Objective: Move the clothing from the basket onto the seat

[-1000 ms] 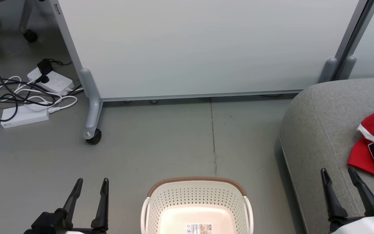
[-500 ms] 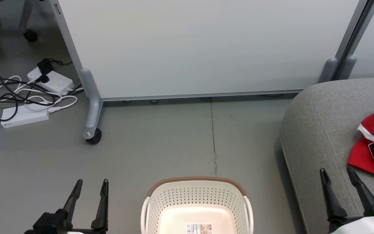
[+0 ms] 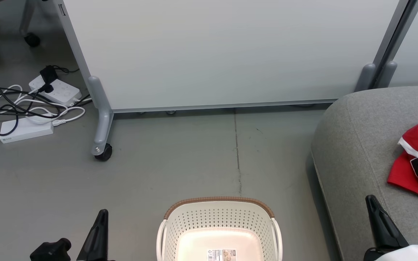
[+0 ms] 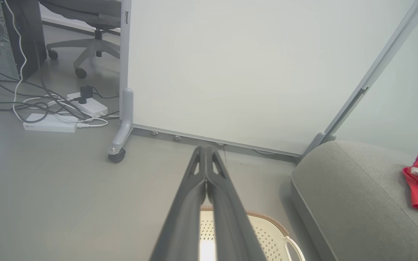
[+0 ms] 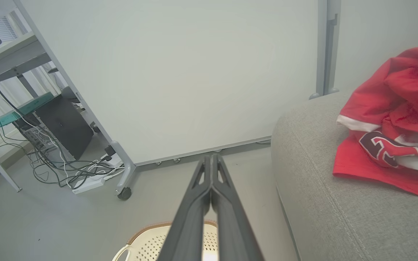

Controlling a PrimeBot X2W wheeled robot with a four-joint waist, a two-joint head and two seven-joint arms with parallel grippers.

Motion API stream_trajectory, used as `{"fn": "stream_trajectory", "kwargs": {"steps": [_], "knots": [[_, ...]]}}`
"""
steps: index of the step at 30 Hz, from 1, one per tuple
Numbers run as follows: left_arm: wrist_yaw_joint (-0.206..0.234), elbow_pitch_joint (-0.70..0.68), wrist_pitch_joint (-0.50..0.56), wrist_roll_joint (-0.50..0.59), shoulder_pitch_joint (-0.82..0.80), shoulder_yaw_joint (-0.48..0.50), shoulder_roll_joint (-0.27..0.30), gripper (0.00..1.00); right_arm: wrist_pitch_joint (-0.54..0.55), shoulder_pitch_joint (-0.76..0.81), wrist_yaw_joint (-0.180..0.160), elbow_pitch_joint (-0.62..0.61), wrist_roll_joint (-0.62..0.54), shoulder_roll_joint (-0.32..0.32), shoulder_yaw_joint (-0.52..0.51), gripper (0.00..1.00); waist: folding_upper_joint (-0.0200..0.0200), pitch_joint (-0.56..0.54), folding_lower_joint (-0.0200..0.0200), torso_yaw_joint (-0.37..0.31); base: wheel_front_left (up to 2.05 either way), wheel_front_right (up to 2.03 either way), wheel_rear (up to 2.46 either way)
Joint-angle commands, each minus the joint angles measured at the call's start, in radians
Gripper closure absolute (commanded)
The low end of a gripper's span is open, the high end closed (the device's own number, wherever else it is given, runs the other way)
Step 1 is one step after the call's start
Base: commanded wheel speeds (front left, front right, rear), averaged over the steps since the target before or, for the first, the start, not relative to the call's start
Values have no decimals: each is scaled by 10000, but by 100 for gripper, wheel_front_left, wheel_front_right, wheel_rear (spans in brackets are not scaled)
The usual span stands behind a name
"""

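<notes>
"On the floor, lower centre of the head view, what is marked?" asks the reader.

"The basket (image 3: 219,217): cream, perforated and brown-rimmed. Its bare floor shows a barcode sticker (image 3: 221,255)."

"And the clothing?"

"The clothing (image 3: 417,159), red with white trim and block lettering, lies crumpled on the seat (image 3: 354,145). That is the grey upholstered body at right, and the clothing is well apart from the basket."

"How do the pincers stand?"

"The left pincer (image 4: 205,159) is clenched, fingers pressed together along their length, grasping nothing. It hovers over the floor to the left of the basket. The right pincer (image 5: 212,163) is likewise clenched and empty. In the head view it appears at lower right, against the seat, near the clothing but apart from it."

"Background?"

"A pale wheeled panel (image 3: 212,54). Power strips (image 3: 25,130) and cables (image 3: 13,105) lie on the floor at its left."
</notes>
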Motion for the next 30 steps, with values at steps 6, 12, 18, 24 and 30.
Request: {"fn": "stream_trajectory", "kwargs": {"steps": [6,12,18,24,30], "knots": [[-270,-216,272,-1283,-242,376,-69,100,85,-356,0,81,1558,-197,7,100,0,15,0,-42,0,0,0],[-423,-269,482,-2148,-281,583,-167,100,143,-465,0,234,2598,-245,18,100,0,27,0,-76,0,0,0],[-563,-319,678,-2955,-317,781,-264,100,204,-573,0,382,3565,-282,19,100,0,40,0,-110,0,0,0],[-703,-363,867,-3711,-354,972,-350,100,275,-661,1,519,4465,-309,10,100,0,53,0,-144,0,0,0],[-829,-403,1050,-4415,-379,1153,-440,100,340,-757,1,645,5301,-332,-6,100,0,66,0,-178,0,0,0]]}}
